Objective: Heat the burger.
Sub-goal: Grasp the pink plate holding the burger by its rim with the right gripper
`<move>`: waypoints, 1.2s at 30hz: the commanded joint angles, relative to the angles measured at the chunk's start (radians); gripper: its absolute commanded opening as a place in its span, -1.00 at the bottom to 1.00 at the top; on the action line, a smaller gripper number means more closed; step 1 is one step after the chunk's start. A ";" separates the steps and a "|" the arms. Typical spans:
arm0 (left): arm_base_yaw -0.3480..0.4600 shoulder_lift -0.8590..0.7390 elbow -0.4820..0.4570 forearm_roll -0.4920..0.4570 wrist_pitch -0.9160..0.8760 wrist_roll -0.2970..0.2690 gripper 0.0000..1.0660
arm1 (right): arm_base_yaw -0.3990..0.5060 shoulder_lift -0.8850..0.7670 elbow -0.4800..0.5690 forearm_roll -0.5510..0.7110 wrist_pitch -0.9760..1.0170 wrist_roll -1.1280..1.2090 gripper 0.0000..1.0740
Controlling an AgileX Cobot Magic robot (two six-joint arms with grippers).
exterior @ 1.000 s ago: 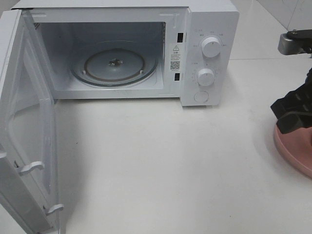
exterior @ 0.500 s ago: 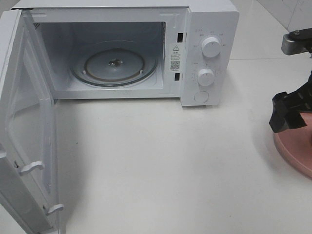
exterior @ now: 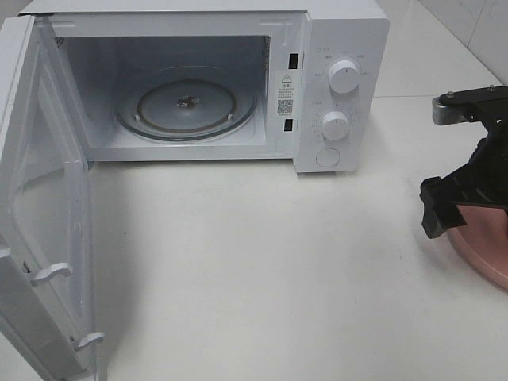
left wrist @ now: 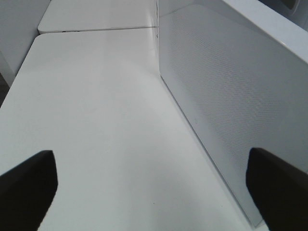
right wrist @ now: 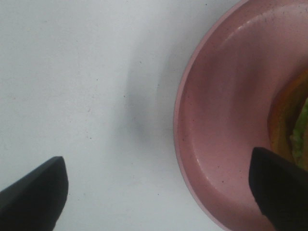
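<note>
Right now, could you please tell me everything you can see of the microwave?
The microwave is a white box standing on the white table. Its door hangs wide open at the left, two latch hooks on its free edge. The cavity holds only a round glass turntable. The right-hand panel carries two round knobs, one above the other, and a round button below.

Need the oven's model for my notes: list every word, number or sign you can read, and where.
Sticker on the microwave front frame: warning triangle and QR code; print too small to read.
Markings around upper knob and lower knob: too small to read.
No legible words anywhere.
</note>
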 commanded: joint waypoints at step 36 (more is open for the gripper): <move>-0.006 -0.020 0.002 -0.006 -0.004 -0.001 0.87 | -0.055 0.303 -0.093 -0.011 -0.063 0.014 0.67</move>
